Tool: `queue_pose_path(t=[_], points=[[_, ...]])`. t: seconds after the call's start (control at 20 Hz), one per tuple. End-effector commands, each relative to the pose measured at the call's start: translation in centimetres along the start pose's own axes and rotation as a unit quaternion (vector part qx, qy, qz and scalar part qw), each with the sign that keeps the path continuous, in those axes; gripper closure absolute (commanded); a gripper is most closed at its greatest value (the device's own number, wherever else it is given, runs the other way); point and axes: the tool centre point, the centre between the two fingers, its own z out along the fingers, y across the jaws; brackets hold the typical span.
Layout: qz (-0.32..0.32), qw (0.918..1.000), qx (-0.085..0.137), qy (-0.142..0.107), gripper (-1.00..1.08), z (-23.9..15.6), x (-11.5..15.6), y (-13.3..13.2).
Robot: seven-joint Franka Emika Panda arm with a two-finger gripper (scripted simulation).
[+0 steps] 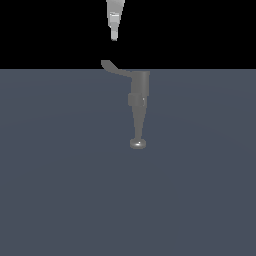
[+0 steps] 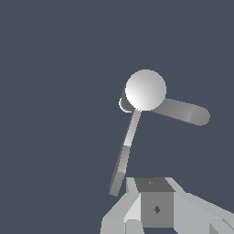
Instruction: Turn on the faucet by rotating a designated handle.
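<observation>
Standing out on the plain grey floor in the exterior view, the faucet is sitting about mid-scene, a bit to that view's right of center. Its rounded knob end is pointing down, with the stem widening up to the cylindrical body. From the top end of that body the handle is curving off toward the exterior view's left, thin and bent, with a flattened tip.

Farther back and higher up, the gripper is hanging above the handle's tip, clearly apart from it and not touching anything. Honestly can't tell if the fingers are spread or pinched together from either camera.

In the wrist view the faucet is showing as a bright round cap, and the gripper is sitting just beside the end of the thin handle.
</observation>
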Motion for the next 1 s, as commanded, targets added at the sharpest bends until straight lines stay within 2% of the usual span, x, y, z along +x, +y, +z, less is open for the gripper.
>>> queue_pose_path(t=[0.0, 0.45, 0.95], points=[[0.032, 0.9995, -0.001, 0.004, 1.08, 1.2, -0.1, -1.1], [0.124, 0.9922, -0.002, 0.018, 1.08, 5.0, -0.3, -4.1], [0.166, 0.9858, -0.001, 0.026, 1.08, 6.9, -0.5, -5.5]])
